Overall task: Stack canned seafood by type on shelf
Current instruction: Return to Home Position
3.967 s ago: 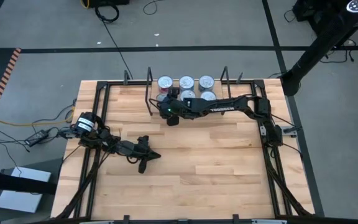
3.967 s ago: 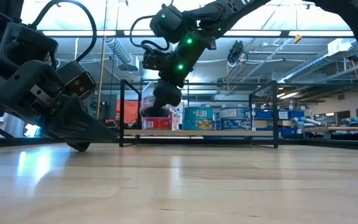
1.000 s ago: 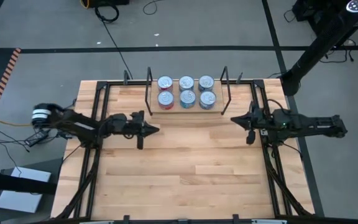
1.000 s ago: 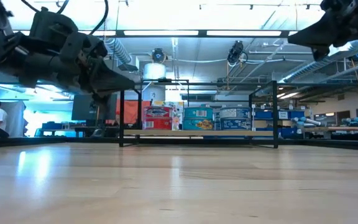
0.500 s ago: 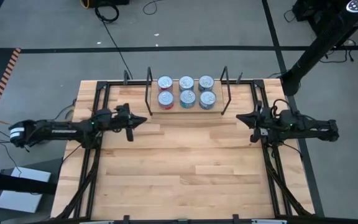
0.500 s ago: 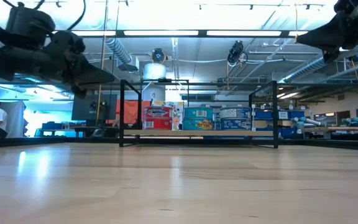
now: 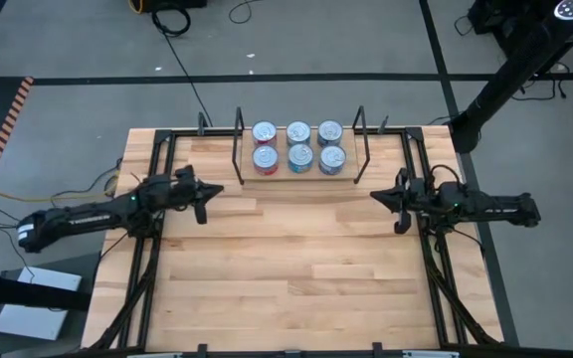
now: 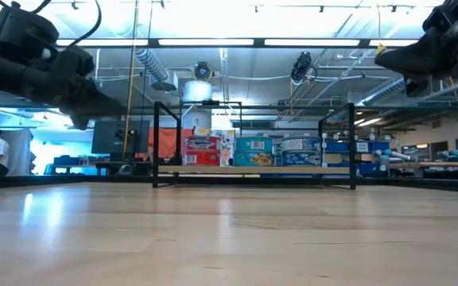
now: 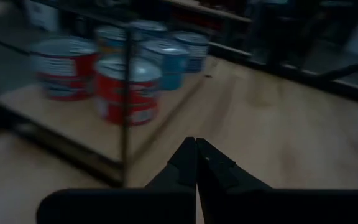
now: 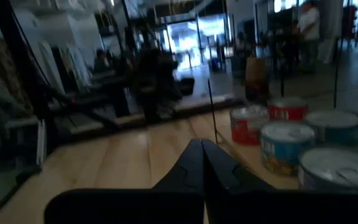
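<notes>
I see left pincer (image 7: pixel 215 189) at nine o'clock, right pincer (image 7: pixel 375 195) at three, both pressed together; cans (image 7: pixel 297 145) on shelf (image 7: pixel 345 172) at twelve.

From overhead I get only the lids of the cans (image 7: pixel 297 145) at the table's (image 7: pixel 296 268) twelve o'clock edge; stack heights are hidden. At table level the front row masks the back. Label print is too blurred to read.

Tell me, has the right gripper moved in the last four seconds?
Yes. The right gripper has pulled back from over the shelf's left end to the right of the shelf.
</notes>
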### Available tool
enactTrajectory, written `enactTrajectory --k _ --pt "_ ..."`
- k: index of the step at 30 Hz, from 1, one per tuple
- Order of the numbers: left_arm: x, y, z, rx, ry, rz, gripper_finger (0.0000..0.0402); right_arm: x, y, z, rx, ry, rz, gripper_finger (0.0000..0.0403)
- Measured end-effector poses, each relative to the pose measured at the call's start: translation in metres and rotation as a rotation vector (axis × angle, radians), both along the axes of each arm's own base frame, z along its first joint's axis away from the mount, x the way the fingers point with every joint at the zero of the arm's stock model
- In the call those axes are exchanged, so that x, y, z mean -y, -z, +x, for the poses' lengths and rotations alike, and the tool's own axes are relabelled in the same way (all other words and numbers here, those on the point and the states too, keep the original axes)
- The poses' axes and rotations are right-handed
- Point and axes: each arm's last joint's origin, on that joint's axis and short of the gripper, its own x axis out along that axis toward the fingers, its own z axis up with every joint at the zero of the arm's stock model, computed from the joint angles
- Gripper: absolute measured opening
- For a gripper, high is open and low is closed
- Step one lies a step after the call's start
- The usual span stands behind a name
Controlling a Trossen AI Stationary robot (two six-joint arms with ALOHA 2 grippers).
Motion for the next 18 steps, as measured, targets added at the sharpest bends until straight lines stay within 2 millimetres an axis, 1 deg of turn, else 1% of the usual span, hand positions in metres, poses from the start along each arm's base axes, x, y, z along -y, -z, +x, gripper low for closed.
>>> enactTrajectory --k 2,4,5,7,10,11,13,15,18 --pt "0.000 -0.001 -0.006 0.003 -0.056 0.021 0.0003 0.000 0.007 0.003 0.040 0.002 -0.011 0.0000" --pt "0.001 -0.005 -0.012 0.034 -0.099 0.045 0.0003 0.001 0.021 0.007 0.038 0.010 -0.008 0.0000" --pt "0.001 -0.006 -0.015 0.049 -0.118 0.054 0.0003 0.002 0.024 0.008 0.020 0.015 0.003 0.0000" --pt "0.003 -0.007 -0.021 0.064 -0.142 0.061 0.0003 0.003 0.024 0.009 0.007 0.012 0.012 0.0000" --pt "0.005 -0.011 -0.030 0.083 -0.169 0.071 0.0003 0.005 0.024 0.008 0.003 0.039 -0.024 0.0000" --pt "0.005 -0.014 -0.032 0.067 -0.181 0.076 0.0003 0.006 0.023 0.008 0.002 0.055 -0.033 0.0000" --pt "0.006 -0.017 -0.037 -0.029 -0.222 0.081 0.0003 0.008 0.023 0.007 -0.009 0.081 -0.047 0.0000" --pt "0.006 -0.018 -0.038 -0.014 -0.238 0.061 0.0003 0.009 0.023 0.007 -0.011 0.096 -0.050 0.0000" --pt "0.007 -0.016 -0.035 0.007 -0.187 0.052 0.0003 0.010 0.023 0.007 -0.011 0.101 -0.046 0.0002"
